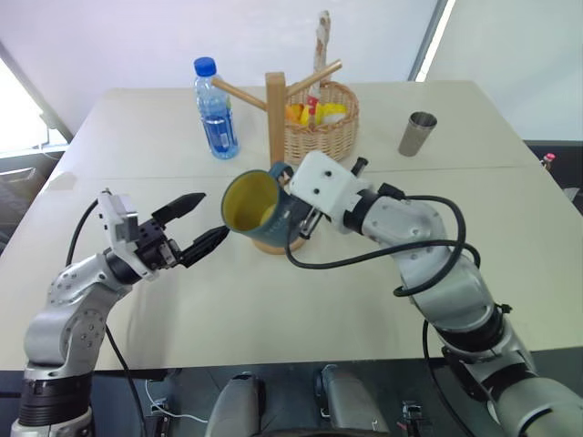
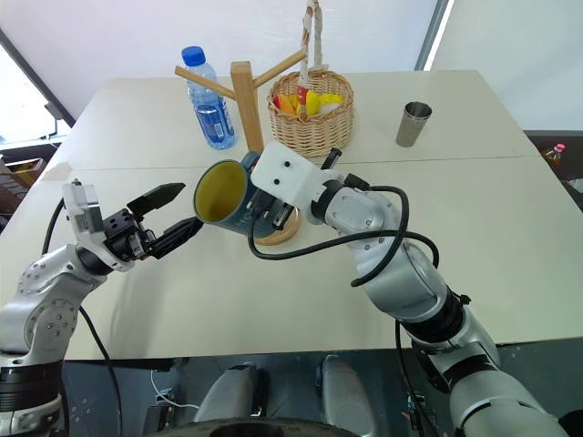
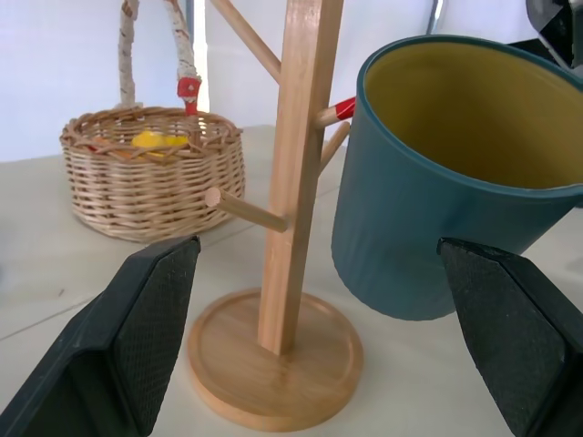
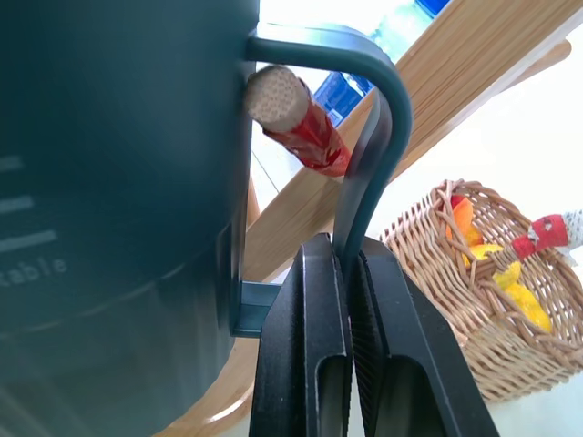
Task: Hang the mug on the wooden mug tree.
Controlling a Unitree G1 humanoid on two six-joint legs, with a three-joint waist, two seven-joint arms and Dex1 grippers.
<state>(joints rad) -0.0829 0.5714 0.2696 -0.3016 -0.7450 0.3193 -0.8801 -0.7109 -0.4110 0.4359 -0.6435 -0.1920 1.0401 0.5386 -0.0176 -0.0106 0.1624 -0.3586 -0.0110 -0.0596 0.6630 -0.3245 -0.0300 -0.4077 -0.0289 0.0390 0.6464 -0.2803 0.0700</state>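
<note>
My right end effector (image 4: 351, 300) is clamped tight on the loop handle of the dark teal-blue ceramic mug with the yellow interior (image 1: 253, 202), its two black fingers (image 4: 305, 364) pinching the handle's thin band between them. I hold the mug tipped on its side above the middle of the desk (image 1: 273, 300), its open mouth facing my left arm. The mug sits right against the light wooden mug tree with the round disc base (image 1: 275, 118). A red-marked peg tip (image 4: 290, 114) of the tree stands inside the handle's loop, close under its upper bend; I cannot tell whether peg and handle touch.

My left end effector (image 1: 199, 225) hangs wide open and empty over the desk, just beside the mug's rim, its fingers pointing at the mug and the tree's base.

Toward the far edge of the desk stand a clear plastic water bottle with a blue cap (image 1: 216, 109), a woven wicker basket with yellow and orange contents (image 1: 321, 123) just behind the tree, and a handleless steel tumbler (image 1: 417, 134) nearer the far right corner.
</note>
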